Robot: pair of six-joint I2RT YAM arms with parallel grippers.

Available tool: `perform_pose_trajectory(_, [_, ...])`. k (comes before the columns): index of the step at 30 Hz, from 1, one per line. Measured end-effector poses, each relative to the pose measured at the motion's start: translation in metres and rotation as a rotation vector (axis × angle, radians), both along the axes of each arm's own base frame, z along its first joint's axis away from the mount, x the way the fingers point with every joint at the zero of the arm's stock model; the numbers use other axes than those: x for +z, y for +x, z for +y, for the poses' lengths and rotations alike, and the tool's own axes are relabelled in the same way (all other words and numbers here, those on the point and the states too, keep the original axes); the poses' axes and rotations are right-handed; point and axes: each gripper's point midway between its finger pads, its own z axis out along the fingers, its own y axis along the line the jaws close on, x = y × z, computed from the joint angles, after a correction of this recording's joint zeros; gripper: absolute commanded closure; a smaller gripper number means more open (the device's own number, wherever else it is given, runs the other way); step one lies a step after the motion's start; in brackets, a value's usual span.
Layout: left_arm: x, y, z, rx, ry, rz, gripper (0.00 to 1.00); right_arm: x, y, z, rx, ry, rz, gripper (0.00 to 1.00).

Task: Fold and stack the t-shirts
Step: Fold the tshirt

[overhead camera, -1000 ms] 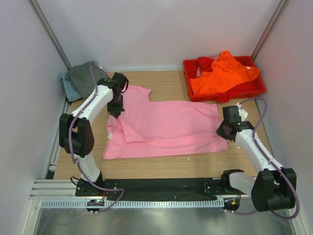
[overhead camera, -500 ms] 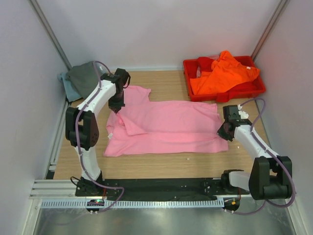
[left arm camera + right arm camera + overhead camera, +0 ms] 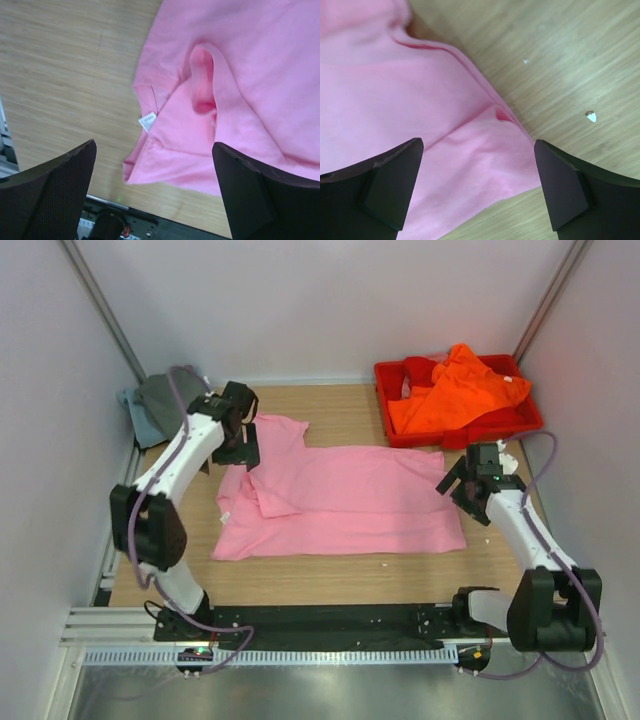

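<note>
Pink cloth fills the middle of the wooden desk (image 3: 330,575). It is the light pink t-shirt (image 3: 350,495), lying flat with its long side going left to right. Part of it is folded over on the left, and one sleeve sticks out toward the far left.

The left arm (image 3: 180,460) reaches over that sleeve end. Its jaws are wide open and hold nothing. They hang above the shirt's left edge, where a small white tag (image 3: 147,121) shows on the cloth.

The right arm (image 3: 520,525) reaches to the shirt's right edge. Its jaws are wide open too, with nothing in them. A few tiny white bits (image 3: 590,117) lie on the bare wood beside that edge.

The bright orange t-shirt (image 3: 455,390) is bunched up in the red tray (image 3: 528,423) at the far right. The dark grey t-shirt (image 3: 168,395) lies folded in the far left corner, partly on top of the pale blue-grey t-shirt (image 3: 133,410).
</note>
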Motion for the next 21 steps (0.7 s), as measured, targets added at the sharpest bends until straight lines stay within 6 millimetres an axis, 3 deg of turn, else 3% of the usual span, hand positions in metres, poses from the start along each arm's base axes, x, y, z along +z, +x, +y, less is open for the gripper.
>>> perform_pose_trajectory(2, [0.021, -0.021, -0.006, 0.013, -0.069, -0.089, 0.03, 0.033, 0.010, 0.002, 0.008, 0.006, -0.107, 0.00])
perform_pose_trajectory(4, [0.028, -0.050, -0.014, 0.025, -0.154, -0.157, 0.09, 0.064, 0.014, 0.008, 0.029, 0.028, -0.218, 0.04])
perform_pose_trajectory(7, [0.008, -0.092, -0.024, 0.049, -0.267, -0.153, 0.18, 0.084, 0.012, 0.028, 0.088, 0.095, -0.311, 0.15])
perform_pose_trajectory(9, [-0.019, -0.111, -0.026, 0.087, -0.307, -0.107, 0.22, 0.075, 0.007, 0.047, 0.144, 0.158, -0.306, 0.25])
perform_pose_trajectory(13, [-0.075, -0.134, -0.032, 0.144, -0.334, 0.011, 0.26, 0.024, -0.012, 0.079, 0.230, 0.268, -0.165, 0.31])
perform_pose_trajectory(17, [-0.099, -0.141, -0.037, 0.181, -0.360, 0.041, 0.27, -0.020, -0.036, 0.086, 0.220, 0.317, -0.022, 0.23])
perform_pose_trajectory(21, [-0.112, -0.141, -0.038, 0.197, -0.370, 0.035, 0.27, -0.039, -0.047, 0.086, 0.191, 0.329, 0.009, 0.15])
